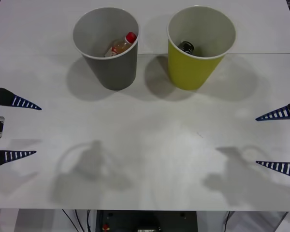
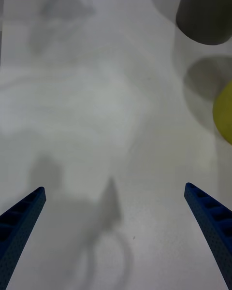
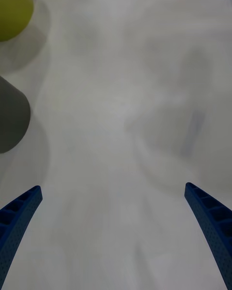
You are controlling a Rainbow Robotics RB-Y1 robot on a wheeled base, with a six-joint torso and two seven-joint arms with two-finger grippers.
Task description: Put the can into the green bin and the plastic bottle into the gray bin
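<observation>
Only shadows lie on the white surface point(image 1: 150, 140) between the grippers and the bins. At upper left, the gray bin point(image 1: 111, 67) holds the plastic bottle point(image 1: 122, 44); just right of it, the green bin point(image 1: 193, 70) holds the can point(image 1: 186, 46). The left gripper point(image 1: 17, 129) at the left edge and the right gripper point(image 1: 278, 140) at the right edge both hang with jaws wide, empty.

Right gripper point(image 2: 116, 227): open, its two blue ribbed fingers point(image 2: 21, 222) spread wide apart with nothing between them.
Table point(image 2: 96, 101): white and bare under the gripper, with soft gray shadows across it.
Gray bin point(image 2: 205, 12): its outer wall stands on the table, well away from the fingers.
Green bin point(image 2: 224, 111): a yellow-green curve of its side, near the gray bin and apart from it, with a shadow between them.
</observation>
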